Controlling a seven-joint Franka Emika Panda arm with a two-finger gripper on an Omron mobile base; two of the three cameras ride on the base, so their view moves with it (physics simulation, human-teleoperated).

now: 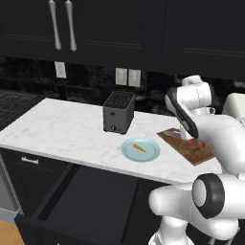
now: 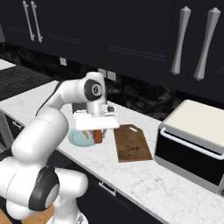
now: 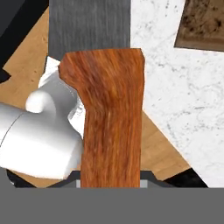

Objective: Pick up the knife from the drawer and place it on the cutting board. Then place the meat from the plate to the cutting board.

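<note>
Marble counter (image 1: 62, 129) runs wide under the black upper cabinets (image 1: 119, 28); stove (image 1: 12, 107) at its far left end, pale toaster oven (image 2: 192, 140) at its right end. Below the counter's front edge the drawer (image 1: 91, 201) is pulled out, interior dark, can't make out anything in it.

White arm (image 2: 48, 122) reaches over the counter's front edge w/ the hand pointing down. Black toaster (image 1: 118, 112) sits mid-counter, toward the back wall.

Cutting board (image 2: 132, 143) lies flat on the counter, right of the plate (image 1: 140, 150), near the front edge; board and plate are close but not touching in the left base view. Plate sits just in front of the toaster, also near the front edge. Meat (image 1: 139, 147) lies on the plate, about center.

Gripper (image 2: 98, 136) is clamped on the knife (image 3: 111, 118): reddish-brown handle sticks down out of the fingers, grey blade beyond it in the hand view. In the right base view knife hangs over the plate's right side, just left of the board, off the counter. Board corner shows at top right of the hand view, apart from the knife.
</note>
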